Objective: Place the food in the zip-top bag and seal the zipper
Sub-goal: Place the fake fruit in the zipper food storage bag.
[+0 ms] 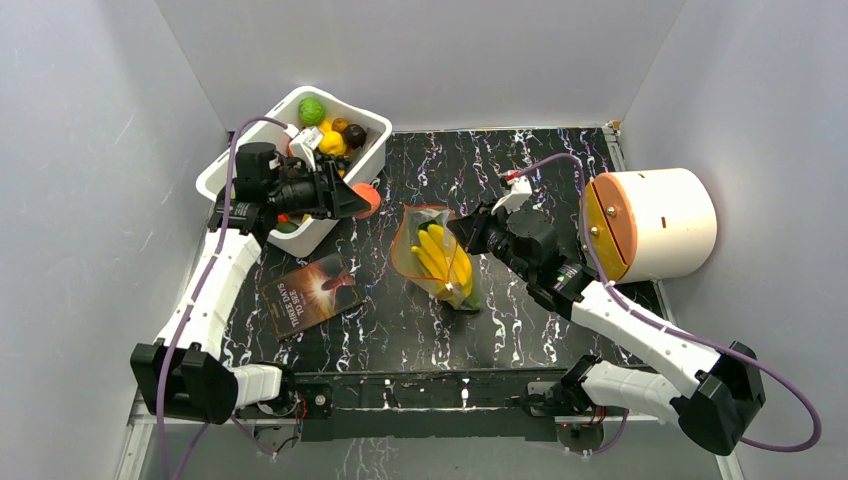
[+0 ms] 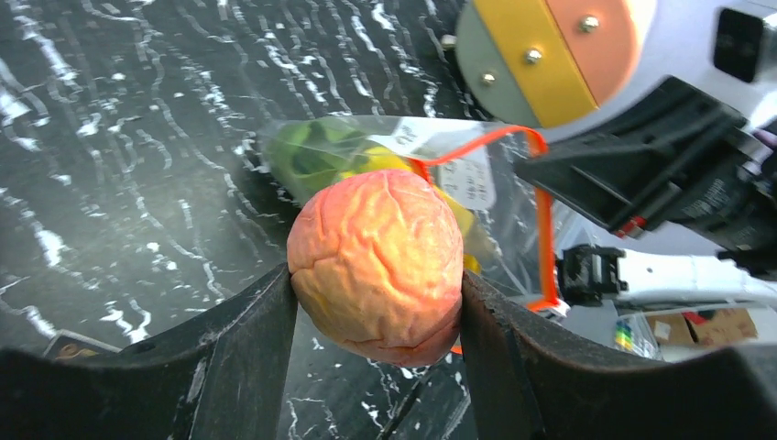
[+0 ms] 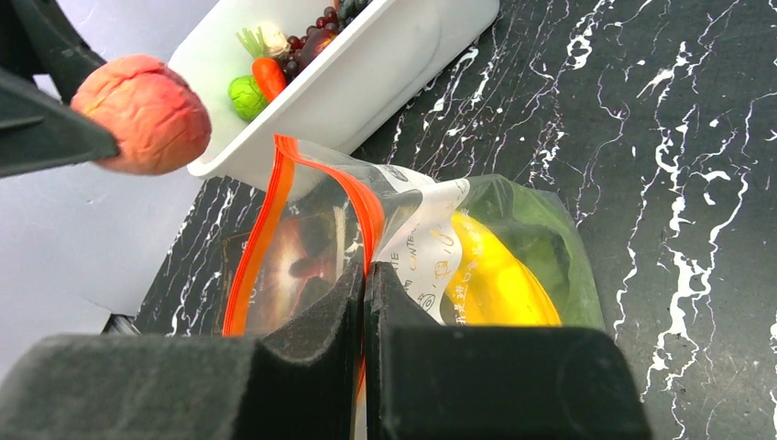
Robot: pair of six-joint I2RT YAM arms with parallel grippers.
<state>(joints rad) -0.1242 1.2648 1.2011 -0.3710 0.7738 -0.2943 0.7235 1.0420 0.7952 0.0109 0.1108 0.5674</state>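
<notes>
My left gripper (image 1: 358,200) is shut on a round, wrinkled orange-red fruit (image 2: 376,261) and holds it above the table, left of the bag's mouth. The fruit also shows in the right wrist view (image 3: 147,115). The clear zip-top bag (image 1: 437,255) lies mid-table with a yellow banana bunch (image 1: 445,262) and a green leafy vegetable (image 3: 541,234) inside. Its red-orange zipper (image 3: 252,247) stands open in a loop. My right gripper (image 3: 364,275) is shut on the near lip of the bag's mouth and holds it up.
A white tub (image 1: 375,130) with several toy pieces stands at the back left, right behind my left gripper. A dark booklet (image 1: 311,293) lies at front left. A white cylinder with an orange and yellow face (image 1: 655,222) sits at the right. Grey walls enclose the table.
</notes>
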